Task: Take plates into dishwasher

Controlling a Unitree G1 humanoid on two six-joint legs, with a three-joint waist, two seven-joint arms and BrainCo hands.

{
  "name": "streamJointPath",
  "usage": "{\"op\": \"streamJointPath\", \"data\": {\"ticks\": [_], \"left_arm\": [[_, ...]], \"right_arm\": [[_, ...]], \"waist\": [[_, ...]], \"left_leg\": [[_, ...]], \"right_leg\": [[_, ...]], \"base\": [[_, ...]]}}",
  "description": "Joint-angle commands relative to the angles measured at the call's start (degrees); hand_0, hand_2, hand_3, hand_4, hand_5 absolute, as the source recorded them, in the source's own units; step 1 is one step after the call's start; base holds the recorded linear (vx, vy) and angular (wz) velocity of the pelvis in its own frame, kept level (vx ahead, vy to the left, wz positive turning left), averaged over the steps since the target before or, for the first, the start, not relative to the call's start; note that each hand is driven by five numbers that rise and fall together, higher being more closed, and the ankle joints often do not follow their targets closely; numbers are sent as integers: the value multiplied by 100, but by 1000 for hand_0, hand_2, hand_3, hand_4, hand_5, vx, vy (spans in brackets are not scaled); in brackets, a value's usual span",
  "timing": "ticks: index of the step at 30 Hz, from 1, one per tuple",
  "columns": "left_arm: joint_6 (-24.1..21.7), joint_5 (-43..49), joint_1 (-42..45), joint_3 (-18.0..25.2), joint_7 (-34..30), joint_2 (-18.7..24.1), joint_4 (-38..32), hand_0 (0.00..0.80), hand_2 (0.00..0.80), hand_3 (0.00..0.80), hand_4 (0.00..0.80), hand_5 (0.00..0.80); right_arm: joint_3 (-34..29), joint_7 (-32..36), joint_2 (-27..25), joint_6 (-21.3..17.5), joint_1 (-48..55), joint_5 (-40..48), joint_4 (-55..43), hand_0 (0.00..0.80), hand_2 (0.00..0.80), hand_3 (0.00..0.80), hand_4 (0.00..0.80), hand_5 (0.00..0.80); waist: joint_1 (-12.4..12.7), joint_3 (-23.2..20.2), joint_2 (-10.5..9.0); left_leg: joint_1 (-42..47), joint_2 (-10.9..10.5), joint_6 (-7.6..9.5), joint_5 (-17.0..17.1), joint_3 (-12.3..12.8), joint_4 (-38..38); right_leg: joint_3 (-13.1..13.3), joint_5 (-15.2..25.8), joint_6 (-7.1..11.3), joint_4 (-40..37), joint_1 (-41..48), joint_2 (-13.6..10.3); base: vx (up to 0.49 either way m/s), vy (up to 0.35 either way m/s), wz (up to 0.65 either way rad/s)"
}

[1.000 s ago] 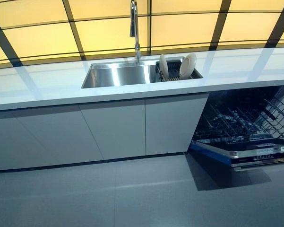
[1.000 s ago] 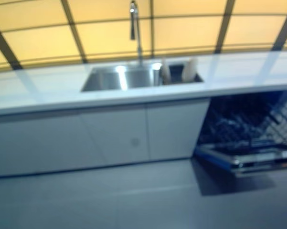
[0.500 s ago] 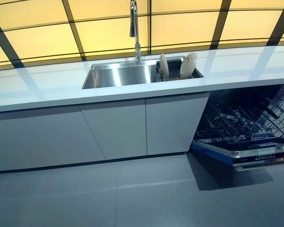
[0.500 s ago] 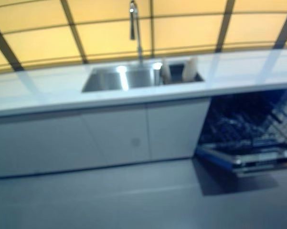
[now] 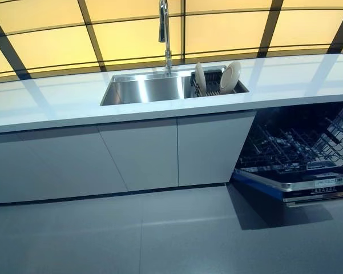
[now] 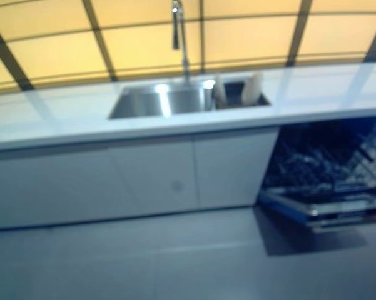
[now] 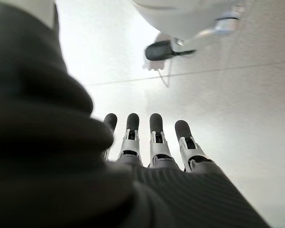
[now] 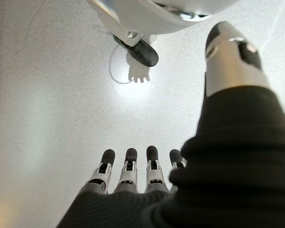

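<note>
White tabletop runs the full width ahead of me, cut off at both sides, with broad grey floor open before it. Right of the cabinets, the dishwasher stands open; its dark rack is cut off at the edge and hard to read. Set into the tabletop is the steel sink; two plates stand on edge in its right end. My left hand and right hand hang over bare floor, fingers straight, holding nothing.
</note>
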Motion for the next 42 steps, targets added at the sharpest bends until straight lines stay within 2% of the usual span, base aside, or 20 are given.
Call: {"op": "streamJointPath", "data": {"ticks": [1,3,5,6,9,10,12,15,16,18,22,27,31,33,36,37,38,39,41,42], "left_arm": [[198,77,-239,302,141,159,167,0,0,0,0,0],[196,22,-155,419,85,163,224,0,0,0,0,0],[210,60,-98,468,-16,92,283,0,0,0,0,0],[217,19,-52,452,-18,31,310,0,0,0,0,0],[216,110,94,403,-210,-21,358,0,0,0,0,0],[229,165,154,359,-263,-45,379,0,0,0,0,0],[216,125,234,322,-281,-106,403,0,0,0,0,0],[259,0,269,354,-236,-170,323,0,0,0,0,0],[141,23,211,377,-154,-120,369,0,0,0,0,0],[-60,125,203,406,-105,-2,367,0,0,0,0,0],[-46,112,-36,402,-53,312,204,0,0,0,0,0],[-41,64,-174,397,-130,393,99,0,0,0,0,0],[17,257,-100,505,-160,376,111,0,0,0,0,0],[24,292,-97,560,-174,396,169,0,0,0,0,0],[38,435,-125,602,-263,463,112,0,0,0,0,0],[26,521,-187,523,-350,502,118,0,0,0,0,0],[41,661,-226,450,-422,540,112,0,0,0,0,0],[74,658,-262,366,-439,570,98,0,0,0,0,0],[103,520,-340,335,-388,589,111,0,0,0,0,0],[139,417,-393,314,-381,611,88,0,0,0,0,0]], "right_arm": [[313,191,-105,165,-523,73,291,0,0,0,0,0],[343,261,-155,156,-534,171,290,0,0,0,0,0],[331,217,-215,211,-504,166,293,0,0,0,0,0],[307,212,-239,211,-486,214,319,0,0,0,0,0],[188,295,-188,112,-479,193,402,0,0,0,0,0],[180,312,-167,133,-459,304,412,0,0,0,0,0],[138,280,-155,224,-438,477,420,0,0,0,0,0],[53,297,-184,227,-455,479,457,0,0,0,0,0],[-11,331,-149,250,-457,412,463,0,0,0,0,0],[-35,411,-102,190,-383,206,468,0,0,0,0,0],[145,589,-75,-17,-378,-210,437,0,0,0,0,0],[210,357,-154,134,-454,248,403,0,0,0,0,0],[-81,314,-147,262,-406,491,453,0,0,0,0,0],[-228,316,-132,274,-389,503,502,0,0,0,0,0],[-392,283,-105,188,-369,416,524,0,0,0,0,0],[-431,291,-128,100,-334,348,504,0,0,0,0,0],[-441,249,-137,16,-301,387,502,0,0,0,0,0],[-405,190,-147,-23,-293,486,485,0,0,0,0,0],[-297,154,-179,-53,-359,647,496,0,0,0,0,0],[-261,206,-210,-79,-430,647,510,0,0,0,0,0]], "waist": [[155,431,-528],[202,638,-546],[260,827,-413],[281,882,-353],[293,957,-331],[319,948,-277],[353,902,-242],[347,759,-222],[334,690,-265],[356,674,-327],[433,560,-383],[505,430,-336],[506,296,-365],[485,215,-383],[454,74,-446],[350,93,-451],[268,103,-466],[232,148,-425],[196,205,-246],[220,247,-123]], "left_leg": [[-526,-237,362,-710,50,1955],[-1203,-40,391,-515,168,3349],[-2112,-344,314,-247,11,4136],[-2300,-525,210,-114,-29,3953],[-2167,-601,-11,714,73,2022],[-2056,-719,-230,1251,-236,905],[-1936,-795,-282,1461,-580,215],[-1802,-857,-55,817,-543,172],[-1838,-864,89,444,-471,522],[-1930,-899,153,85,-474,1037],[-1955,-849,210,-44,-431,1276],[-2293,-850,178,-19,-539,1462],[-2090,-922,363,-363,-480,1616],[-1951,-1011,499,-532,-510,1664],[-1399,-1321,795,-555,-636,1190],[-1226,-1401,907,-600,-654,1073],[-1142,-1414,939,-581,-650,988],[-1067,-1392,918,-548,-644,973],[-906,-1106,772,-397,-543,817],[-821,-884,663,-353,-435,809]], "right_leg": [[147,-1074,-312,1197,-96,28],[209,-1173,-463,1446,-143,119],[229,-1151,-521,1571,-172,253],[255,-1122,-469,1566,-132,302],[222,-1079,-398,1433,49,370],[275,-1075,-358,1386,202,453],[449,-1084,-335,1294,383,521],[659,-1206,-240,1347,479,420],[606,-1389,-213,1512,540,262],[513,-1546,-191,1682,671,122],[219,-1541,-133,1528,780,-51],[171,-1359,-107,1041,816,-82],[15,-1277,93,1109,950,-297],[-27,-1280,193,1461,980,-430],[-59,-220,442,3296,422,-1019],[266,-121,452,4296,-197,-995],[502,-148,456,4668,-555,-790],[550,-36,412,4731,-958,-773],[490,-468,231,3938,-1281,-554],[399,-555,178,2827,-1134,-379]], "base": [[11,-236,6],[14,-211,3],[0,-44,-10],[124,20,5],[239,11,5],[347,61,7],[398,114,12],[365,158,-26],[537,176,-50],[434,54,-28],[310,-26,-11],[199,-27,-3],[345,83,5],[426,159,3],[418,236,-2],[276,147,-19],[217,97,-7],[192,17,12],[171,-50,9],[149,-131,1]]}}
